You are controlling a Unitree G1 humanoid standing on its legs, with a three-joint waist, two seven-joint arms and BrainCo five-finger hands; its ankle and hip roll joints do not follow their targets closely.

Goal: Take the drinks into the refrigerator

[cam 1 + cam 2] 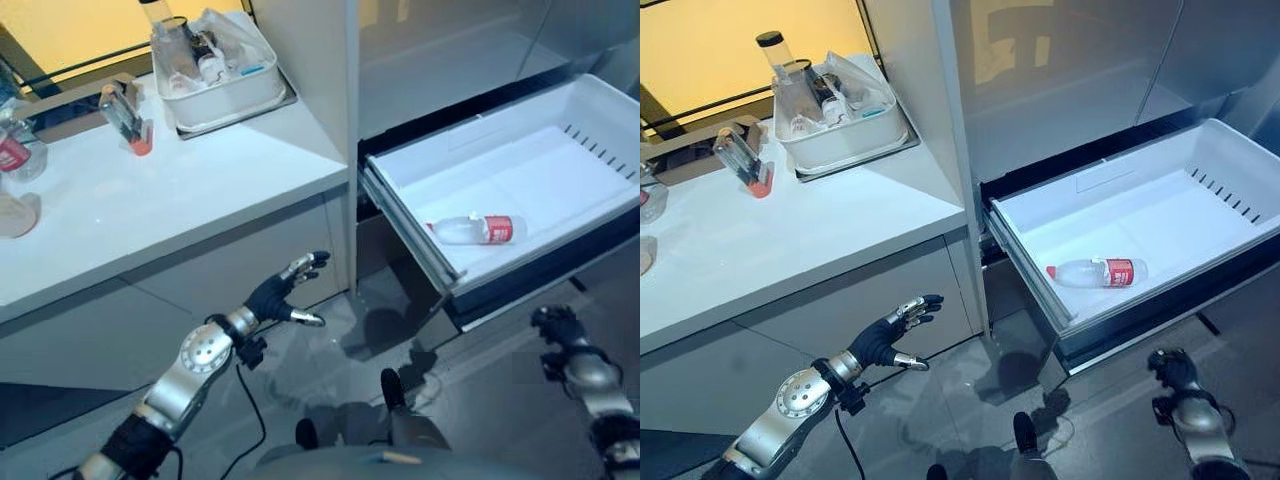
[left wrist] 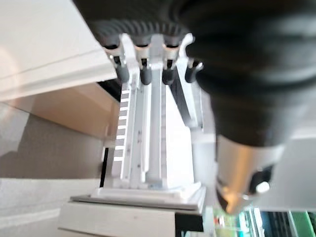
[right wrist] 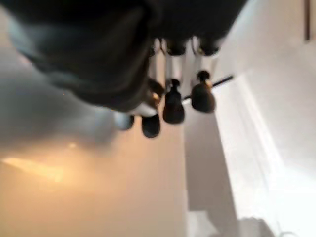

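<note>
— What did the kitchen look like at that moment?

— A smooth white counter (image 1: 150, 200) ran along the wall at 10 o'clock, above flat grey cabinet fronts and a glossy dark floor. The tall refrigerator (image 1: 1060, 90) stood at 1 o'clock, its deep white plastic drawer (image 1: 1140, 215) pulled out, a row of slots along its far wall.

— And the drink?

— A clear plastic bottle (image 1: 1098, 272) with a red label and red cap lay on its side on the drawer floor, near the front rim, cap toward 9 o'clock.

— What else sat on the counter?

— A rectangular white tub (image 1: 225, 85) on a tray at 11 o'clock, crowded with clear containers. Beside it a small clear bottle with an orange base (image 1: 127, 118) leaned over. At the 9 o'clock edge, a red-labelled bottle (image 1: 12, 150) stood.

— The robot's hands?

— The left hand (image 1: 285, 295) hung in front of the cabinet fronts at 7 o'clock, below the counter edge, fingers straight and spread, holding nothing; its wrist view showed the same straight fingers pointing toward the drawer's rail. The right hand (image 1: 1170, 368) hovered low at 5 o'clock, below the drawer front, its dark-tipped fingers (image 3: 173, 106) curled inward around nothing.
</note>
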